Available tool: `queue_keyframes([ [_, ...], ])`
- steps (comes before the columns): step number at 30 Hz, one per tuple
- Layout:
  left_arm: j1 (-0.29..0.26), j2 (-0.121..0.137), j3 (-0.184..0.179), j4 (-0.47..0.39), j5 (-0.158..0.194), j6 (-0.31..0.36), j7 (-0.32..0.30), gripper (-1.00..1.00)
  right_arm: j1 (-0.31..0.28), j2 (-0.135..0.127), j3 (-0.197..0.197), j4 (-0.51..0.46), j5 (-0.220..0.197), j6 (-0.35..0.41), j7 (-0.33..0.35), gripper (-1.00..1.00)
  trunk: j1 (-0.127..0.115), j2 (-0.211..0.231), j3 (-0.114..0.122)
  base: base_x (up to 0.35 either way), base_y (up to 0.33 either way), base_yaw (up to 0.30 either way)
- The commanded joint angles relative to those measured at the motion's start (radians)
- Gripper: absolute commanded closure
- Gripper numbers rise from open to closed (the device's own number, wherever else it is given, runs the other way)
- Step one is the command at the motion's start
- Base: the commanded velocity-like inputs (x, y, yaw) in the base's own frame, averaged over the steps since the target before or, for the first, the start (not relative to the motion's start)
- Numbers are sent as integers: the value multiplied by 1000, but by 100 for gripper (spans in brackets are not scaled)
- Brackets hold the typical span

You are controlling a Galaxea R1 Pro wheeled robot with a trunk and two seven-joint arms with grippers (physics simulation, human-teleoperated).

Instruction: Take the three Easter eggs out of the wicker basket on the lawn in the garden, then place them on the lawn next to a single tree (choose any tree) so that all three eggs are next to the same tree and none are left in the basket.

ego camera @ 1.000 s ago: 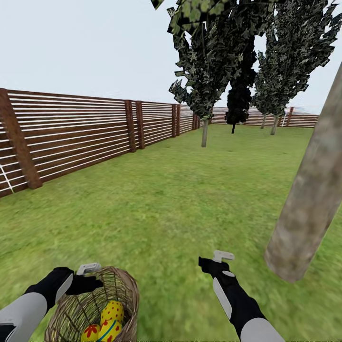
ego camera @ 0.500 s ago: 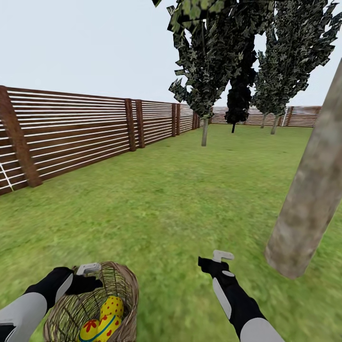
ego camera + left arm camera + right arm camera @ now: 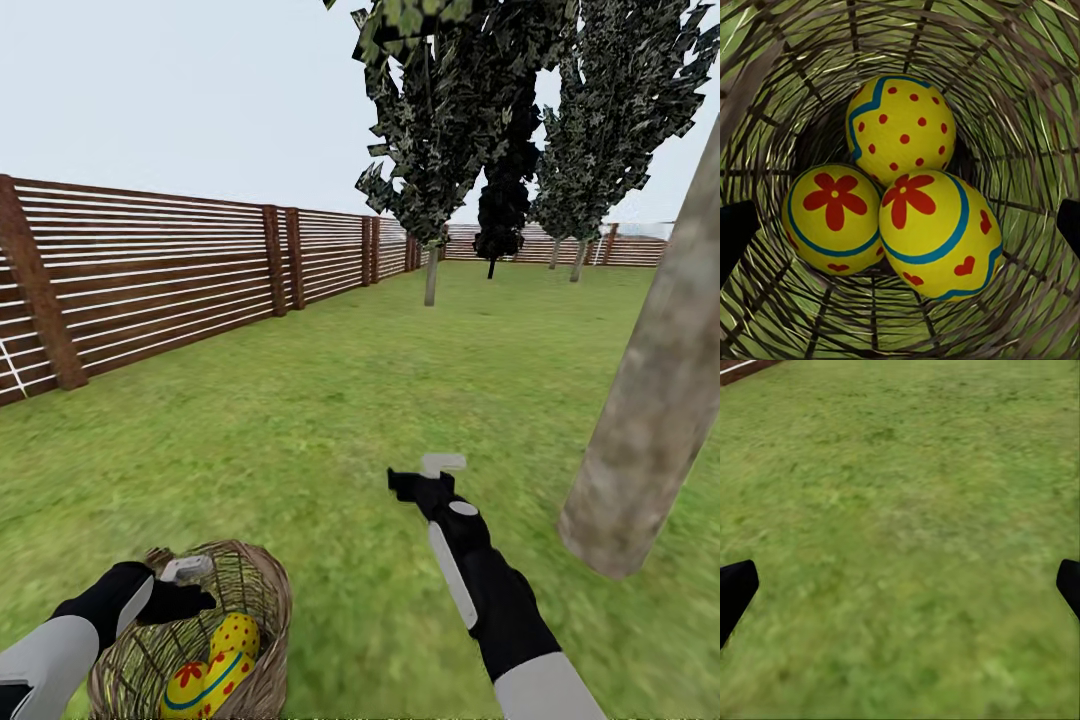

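The wicker basket (image 3: 262, 600) sits on the lawn (image 3: 330, 400) at the lower left of the head view. The three Easter eggs lie inside it: a dotted yellow one (image 3: 901, 118) and two flowered ones (image 3: 832, 217) (image 3: 937, 232). All of them show from the head view (image 3: 236, 634) (image 3: 192, 683). My left gripper (image 3: 198, 588) is at the basket's near rim, open, its fingertips (image 3: 735, 234) spread wide above the eggs without touching them. My right gripper (image 3: 408, 482) hovers open over bare grass, fingertips (image 3: 736, 589) far apart. The tree's thick leaning trunk (image 3: 650, 400) stands at the right.
A brown slat fence (image 3: 150, 290) runs along the left and far side of the lawn. Thin-trunked trees (image 3: 431, 280) and a dark narrow tree (image 3: 497, 215) stand far back. Open grass lies between the basket and the thick trunk.
My right arm has stretched forward and a little left over the grass. The left gripper stays at the basket's rim, and the eggs have not moved.
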Motion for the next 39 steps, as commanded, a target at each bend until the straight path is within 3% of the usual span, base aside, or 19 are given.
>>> queue_keyframes([
  [1,0,0,-1,-1,7,7,0,-100,-1,0,5,-30,-11,21,-10,-100,4,-8,-4,0,0,0],
  [8,0,0,0,-2,8,8,-1,-100,0,0,22,-121,-39,80,-10,-100,31,-57,-26,0,0,0],
  [22,0,0,2,-1,13,10,-1,-100,0,0,41,-130,-65,89,-8,-100,31,-57,-26,0,0,0],
  [30,-1,0,8,-2,14,110,0,-100,0,0,43,-130,-67,89,-7,-100,31,-57,-26,0,0,0],
  [33,-3,0,12,-5,22,184,0,-100,0,0,44,-131,-94,89,-8,-100,31,-57,-26,0,0,0],
  [39,-3,2,13,-10,29,223,-13,-100,0,-1,49,-132,-118,89,-8,-100,31,-57,-26,0,0,0],
])
